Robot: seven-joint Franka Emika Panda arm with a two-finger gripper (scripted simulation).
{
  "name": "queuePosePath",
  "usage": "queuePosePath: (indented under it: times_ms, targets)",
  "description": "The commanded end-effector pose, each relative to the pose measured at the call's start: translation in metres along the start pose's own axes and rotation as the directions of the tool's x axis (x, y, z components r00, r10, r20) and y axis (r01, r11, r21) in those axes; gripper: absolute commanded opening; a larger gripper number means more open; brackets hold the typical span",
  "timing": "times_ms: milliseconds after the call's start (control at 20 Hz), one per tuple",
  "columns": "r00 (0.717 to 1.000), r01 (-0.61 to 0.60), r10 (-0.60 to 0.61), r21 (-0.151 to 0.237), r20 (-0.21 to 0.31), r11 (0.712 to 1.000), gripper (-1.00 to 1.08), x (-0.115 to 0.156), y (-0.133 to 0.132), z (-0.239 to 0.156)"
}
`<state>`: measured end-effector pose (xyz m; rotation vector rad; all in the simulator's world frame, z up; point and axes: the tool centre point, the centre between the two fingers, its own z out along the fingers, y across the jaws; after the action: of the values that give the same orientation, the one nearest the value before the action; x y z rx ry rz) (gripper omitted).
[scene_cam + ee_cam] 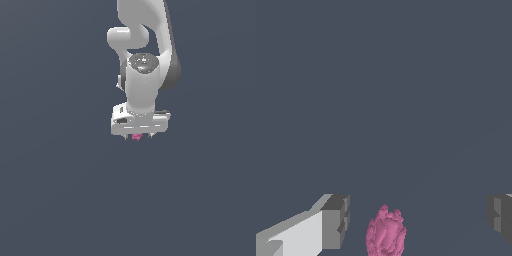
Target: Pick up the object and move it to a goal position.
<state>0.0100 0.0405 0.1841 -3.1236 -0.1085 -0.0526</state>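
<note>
Pink and knobbly, the object (386, 234) sits between the gripper (418, 220) fingers (335, 221), which stand wide apart and clear of it, so the grasp looks not yet made and the lift and carry remain. Smooth white shells and blocky grey pads contrast with its lumpy, rounded surface, which peeks out just under the hand in the exterior view.

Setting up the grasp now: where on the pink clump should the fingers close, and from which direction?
Grip the pink clump across its middle, coming straight down from above. It is small, lumpy and roughly round, with no handle, and it already sits between the open fingers of the gripper, with gaps on both sides.
</note>
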Motion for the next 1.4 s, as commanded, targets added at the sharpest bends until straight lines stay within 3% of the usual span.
queuePosePath:
  times_ms: [0,500,950,1350]
  targets:
    - [1.0,0.0,0.0,0.0,0.0,1.0,1.0,0.0,0.0,0.0]
    - [1.0,-0.015,0.014,-0.026,-0.011,1.0,1.0,0.005,0.035,-0.007]
    - [0.999,-0.036,0.036,-0.024,-0.007,0.999,1.0,-0.003,0.029,0.002]
    - [0.994,-0.11,0.11,-0.02,0.002,0.994,1.0,-0.032,0.015,0.028]
